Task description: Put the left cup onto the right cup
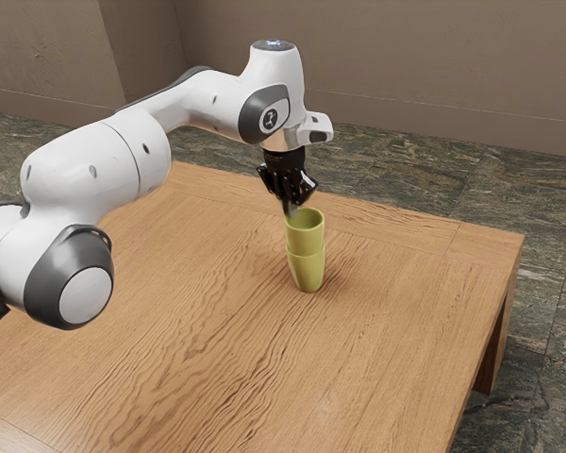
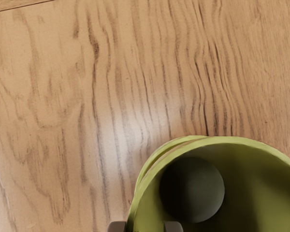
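On the table, upper cup nests in lower cup; gripper at rim.

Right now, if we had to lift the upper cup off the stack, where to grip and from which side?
Take the upper cup by its rim wall, coming straight down from above, on the side nearest the arm where the gripper sits. It stands upright, mouth open, nested in the lower cup, so only its upper part is exposed.
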Action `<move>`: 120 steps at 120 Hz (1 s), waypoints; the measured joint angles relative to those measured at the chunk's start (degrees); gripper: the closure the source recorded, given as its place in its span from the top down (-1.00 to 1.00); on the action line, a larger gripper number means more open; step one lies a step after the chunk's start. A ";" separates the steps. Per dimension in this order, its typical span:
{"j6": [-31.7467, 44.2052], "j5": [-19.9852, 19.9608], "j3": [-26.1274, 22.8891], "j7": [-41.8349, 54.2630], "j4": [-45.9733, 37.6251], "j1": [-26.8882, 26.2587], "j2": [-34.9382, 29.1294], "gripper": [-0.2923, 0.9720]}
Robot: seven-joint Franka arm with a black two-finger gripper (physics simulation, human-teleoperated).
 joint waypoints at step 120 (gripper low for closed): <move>-0.87 -1.45 0.21 0.16 -6.49 -1.07 -9.53 0.22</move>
